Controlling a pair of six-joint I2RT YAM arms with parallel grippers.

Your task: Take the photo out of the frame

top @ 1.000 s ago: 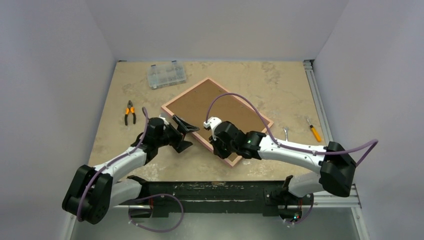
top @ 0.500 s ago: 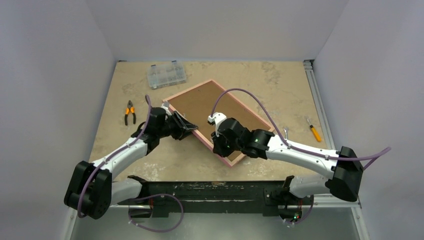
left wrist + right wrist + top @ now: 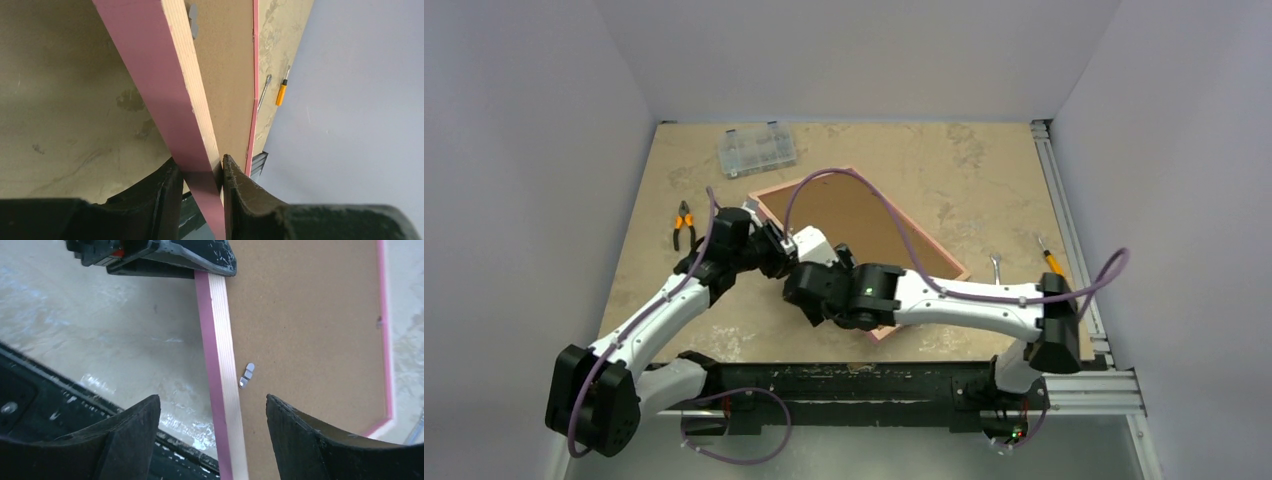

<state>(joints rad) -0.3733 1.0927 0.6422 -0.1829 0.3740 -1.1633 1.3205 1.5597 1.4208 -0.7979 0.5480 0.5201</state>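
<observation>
The frame (image 3: 218, 340) is held back-up, its left rail raised off the table, about the middle of the table (image 3: 984, 170), turned at an angle, one corner toward the far edge and one toward the near edge. Its brown backing board (image 3: 310, 315) faces upward. The left gripper (image 3: 200, 167) is clamped on the frame's left rail about midway along, one finger on the pink outer face and the other on the board side. The right gripper (image 3: 212, 405) hovers above the same rail nearer the near edge, jaws spread wide and holding nothing, with a small metal tab (image 3: 246, 375) on the board just beyond them. Pliers (image 3: 684, 225) lie near the left edge, a clear compartment box (image 3: 757, 150) by the far edge, a screwdriver (image 3: 1052, 262) at the right edge
</observation>
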